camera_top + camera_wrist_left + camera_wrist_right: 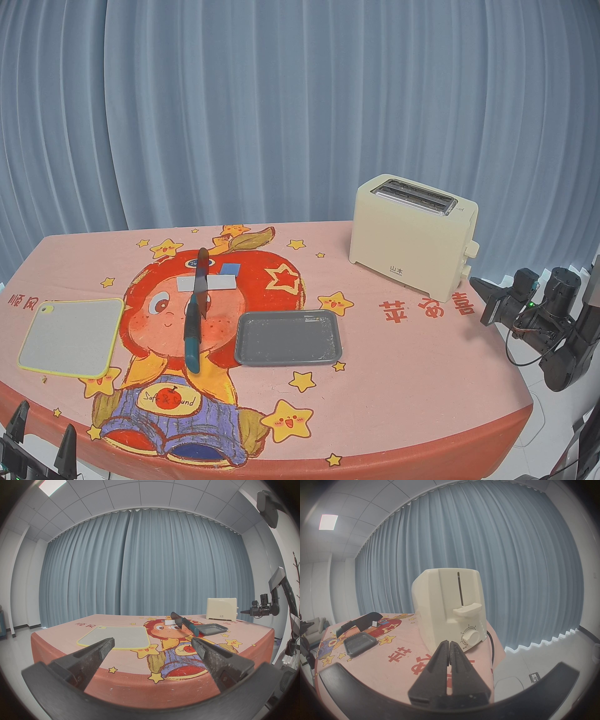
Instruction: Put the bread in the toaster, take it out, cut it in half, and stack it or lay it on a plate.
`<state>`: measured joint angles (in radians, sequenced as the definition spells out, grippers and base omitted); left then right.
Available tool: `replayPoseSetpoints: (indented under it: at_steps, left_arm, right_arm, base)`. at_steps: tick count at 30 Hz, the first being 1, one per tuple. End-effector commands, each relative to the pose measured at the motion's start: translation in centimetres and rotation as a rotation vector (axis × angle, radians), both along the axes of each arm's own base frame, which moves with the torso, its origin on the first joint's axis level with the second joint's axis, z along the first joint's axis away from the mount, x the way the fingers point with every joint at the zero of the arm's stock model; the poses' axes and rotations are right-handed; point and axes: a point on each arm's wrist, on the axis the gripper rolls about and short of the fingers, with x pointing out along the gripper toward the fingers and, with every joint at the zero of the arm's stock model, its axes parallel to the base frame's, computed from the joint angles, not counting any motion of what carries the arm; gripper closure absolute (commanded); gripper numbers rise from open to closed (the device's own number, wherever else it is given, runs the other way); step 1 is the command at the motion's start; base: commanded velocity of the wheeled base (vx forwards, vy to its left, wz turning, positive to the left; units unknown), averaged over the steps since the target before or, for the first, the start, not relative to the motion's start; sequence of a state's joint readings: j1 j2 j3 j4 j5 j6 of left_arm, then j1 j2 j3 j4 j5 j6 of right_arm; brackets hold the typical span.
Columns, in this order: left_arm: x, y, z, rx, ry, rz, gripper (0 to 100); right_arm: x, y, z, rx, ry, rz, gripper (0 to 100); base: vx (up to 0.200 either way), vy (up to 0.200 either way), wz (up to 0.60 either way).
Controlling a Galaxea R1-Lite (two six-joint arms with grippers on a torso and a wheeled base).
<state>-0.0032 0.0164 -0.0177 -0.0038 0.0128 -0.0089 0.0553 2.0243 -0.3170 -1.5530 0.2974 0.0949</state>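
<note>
1. Found cream toaster (412, 234) at the far right of the table, standing on the pink cartoon tablecloth (406, 375), two slots facing up. Could not tell what the slots hold.
2. Noted lever (467, 609) and dial (470, 636) on the toaster's end face toward the table's right edge. Placed the lever at the lower end of the visible slot, just above the dial.
3. Found right gripper (480, 286) off the table's right edge, near that end face but apart from it, pointed at it. Read jaws as pressed together, tips touching, nothing between them.
4. Found left gripper (45, 425) at the near left, short of the table's near edge. Read fingers (93, 652) as spread wide, nothing held.
5. Logged cutting board (72, 337), grey with a yellow-green rim, flat at the near left of the table.
6. Logged knife (194, 312) near the table's middle: dark blade toward the far side, teal handle toward the near side, blade crossing a white block (219, 282). Noted small blue block (230, 269) just beyond, to the right.
7. Logged grey tray (287, 337) just right of the knife handle, between knife and toaster, well apart from the toaster.
</note>
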Motion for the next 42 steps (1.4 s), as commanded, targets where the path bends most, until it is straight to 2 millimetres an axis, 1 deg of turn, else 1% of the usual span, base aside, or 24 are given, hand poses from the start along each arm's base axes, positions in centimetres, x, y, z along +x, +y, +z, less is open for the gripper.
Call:
replayPoseSetpoints:
  at_steps: [1, 8, 20, 26, 33, 42]
  left_arm:
    - [0.1, 0.0, -0.5, 0.0, 0.017, 0.001, 0]
    - [0.1, 0.0, -0.5, 0.0, 0.017, 0.001, 0]
    - [0.1, 0.0, -0.5, 0.0, 0.017, 0.001, 0]
    - [0.1, 0.0, -0.5, 0.0, 0.017, 0.001, 0]
    - [0.1, 0.0, -0.5, 0.0, 0.017, 0.001, 0]
    - [0.1, 0.0, -0.5, 0.0, 0.017, 0.001, 0]
  right_arm:
    - [0.4, -0.1, -0.3, 0.001, 0.003, -0.014, 100]
    - [1.3, -0.2, -0.5, 0.003, -0.006, -0.042, 100]
    - [1.7, -0.3, -0.3, 0.022, -0.015, -0.07, 100]
    - [2.4, -0.5, -0.3, 0.033, -0.027, -0.081, 100]
    - [2.8, -0.6, -0.2, 0.076, -0.024, -0.088, 100]
    - [2.9, -0.5, 0.0, 0.08, -0.033, -0.074, 100]
  base:
    - [0.0, 0.0, 0.0]
    - [0.0, 0.0, 0.0]
    - [0.0, 0.0, 0.0]
    - [0.0, 0.0, 0.0]
    - [0.0, 0.0, 0.0]
    - [0.0, 0.0, 0.0]
